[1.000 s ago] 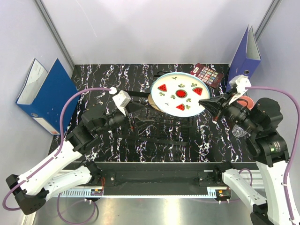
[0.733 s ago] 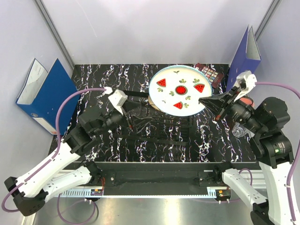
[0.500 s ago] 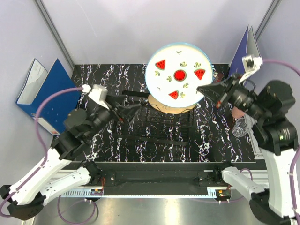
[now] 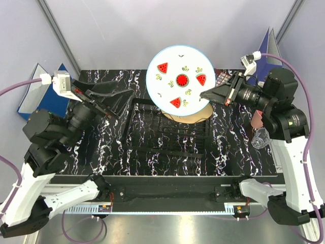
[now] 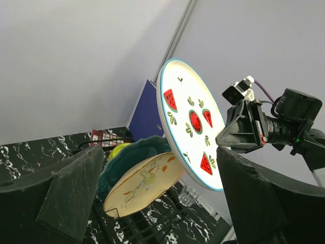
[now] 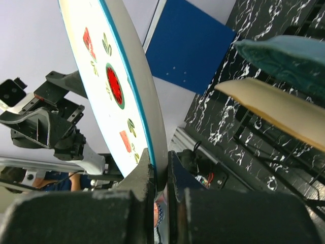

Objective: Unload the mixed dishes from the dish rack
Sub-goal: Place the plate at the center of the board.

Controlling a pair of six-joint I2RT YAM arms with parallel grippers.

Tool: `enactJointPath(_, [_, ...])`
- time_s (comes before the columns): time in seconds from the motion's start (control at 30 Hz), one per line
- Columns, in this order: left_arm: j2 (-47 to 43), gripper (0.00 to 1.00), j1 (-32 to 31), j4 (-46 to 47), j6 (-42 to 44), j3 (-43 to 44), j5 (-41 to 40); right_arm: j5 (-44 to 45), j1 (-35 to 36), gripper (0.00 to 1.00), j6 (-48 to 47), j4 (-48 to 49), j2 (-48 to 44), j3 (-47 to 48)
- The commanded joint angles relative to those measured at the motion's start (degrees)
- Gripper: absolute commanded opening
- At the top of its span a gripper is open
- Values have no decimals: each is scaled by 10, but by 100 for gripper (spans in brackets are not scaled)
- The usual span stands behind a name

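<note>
On the overhead, the white plate with red fruit marks point(image 4: 180, 81) has come up out of the dish rack point(image 4: 172, 137) in the last second and now hangs high, its face tipped toward the camera. I judge it free of the slots and ready to carry off to a resting spot. My right gripper point(image 4: 205, 95) reaches in level from the right with the plate's rim pinched at its tips. The rack lies below those jaws. The left gripper point(image 4: 119, 101) has backed well off to the left, raised and about level, holding nothing. From the left wrist, its fingers point(image 5: 66, 198) stand wide apart. Framed between them, ahead of the jaws, are the lifted plate and below it the cream floral plate point(image 5: 142, 183) and teal scalloped plate point(image 5: 132, 155), both in the rack. From the right wrist, the jaws are narrow, clamped on the plate's edge, with the two racked plates off to their right.
</note>
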Motion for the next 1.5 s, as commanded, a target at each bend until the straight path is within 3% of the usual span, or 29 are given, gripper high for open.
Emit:
enactJointPath(0.0, [34,99,-1,-18,-29,22,59,-48,9,0,44,88,-27,-6])
enactJointPath(0.2, [54,99,13,-18,-93,21,119,-49,26,0,36,95,-21,-21])
enactJointPath(0.47, [87,99,42,-6,-111,32,151,-56,52,0,25,105,-2,-21])
enactJointPath(0.57, [99,94,50,17,-114,31,172,-57,60,0,20,107,2,-23])
enactJointPath(0.7, [111,73,59,41,-123,29,207,-59,65,0,14,106,6,-32])
enactJointPath(0.73, [113,61,60,42,-124,29,210,-59,66,0,12,105,6,-33])
enactJointPath(0.83, [115,39,66,49,-126,27,227,-57,66,0,6,99,9,-30])
enactJointPath(0.87, [115,24,68,48,-129,25,230,-56,66,0,3,98,9,-30])
enactJointPath(0.97, [110,0,76,49,-133,18,235,-54,66,0,-2,94,11,-27])
enactJointPath(1.2, [90,0,80,46,-133,1,211,-42,66,0,-22,84,9,-14])
enactJointPath(1.23, [84,0,81,45,-133,0,202,-35,66,6,-26,80,7,-8])
enactJointPath(1.3, [78,0,86,41,-133,-1,179,-32,67,29,-35,78,5,5])
enactJointPath(1.33, [73,0,91,39,-135,-1,173,-31,67,51,-37,78,5,9])
enactJointPath(1.47, [69,0,123,44,-154,-4,175,-27,67,82,-38,75,5,20])
